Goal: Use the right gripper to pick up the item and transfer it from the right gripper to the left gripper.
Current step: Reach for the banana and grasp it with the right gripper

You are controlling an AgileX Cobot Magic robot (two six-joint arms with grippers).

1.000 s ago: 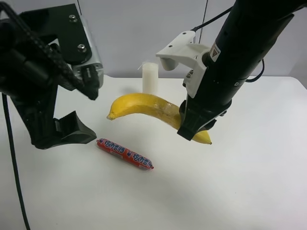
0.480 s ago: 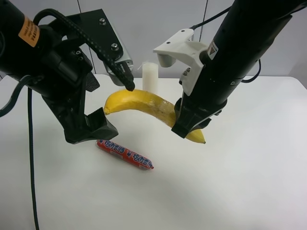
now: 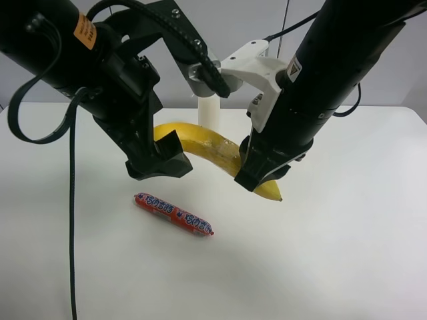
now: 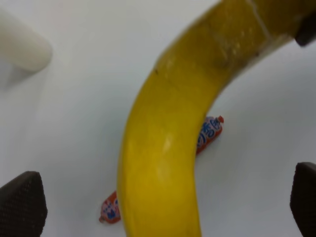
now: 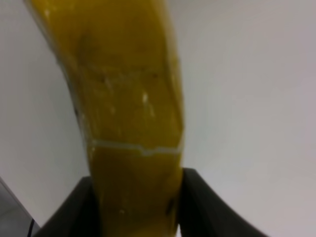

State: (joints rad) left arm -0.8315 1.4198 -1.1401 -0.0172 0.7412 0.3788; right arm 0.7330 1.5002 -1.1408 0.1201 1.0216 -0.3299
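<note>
The jaws of my right gripper [image 3: 260, 175] are clamped on the banana [image 3: 203, 141] close to one end. Only the short tip pokes out past them, toward 5 o'clock in the exterior high view. I judge that grip to be deliberate, since holding so near the end leaves the long curved half free for my other arm. The fruit hangs clear of the surface [image 3: 347, 253], roughly level, its free half arching toward 9 o'clock.

The jaws of my left gripper [image 3: 200, 125] stand wide apart and straddle that free half. In the left wrist view one dark pad [image 4: 20, 203] sits at each edge, and the yellow peel runs between them touching neither. So the pick-up looks done and the handover is at the closing step.

The sausage [image 3: 173, 214] lies on the surface at 7 o'clock from the banana. The white candle [image 3: 205, 115] stands upright at 12 o'clock behind it. Neither is touched.

My left jaws should close squarely across the peel before my right ones let go. The curve could roll in a loose grip and drop the fruit onto the sausage.
</note>
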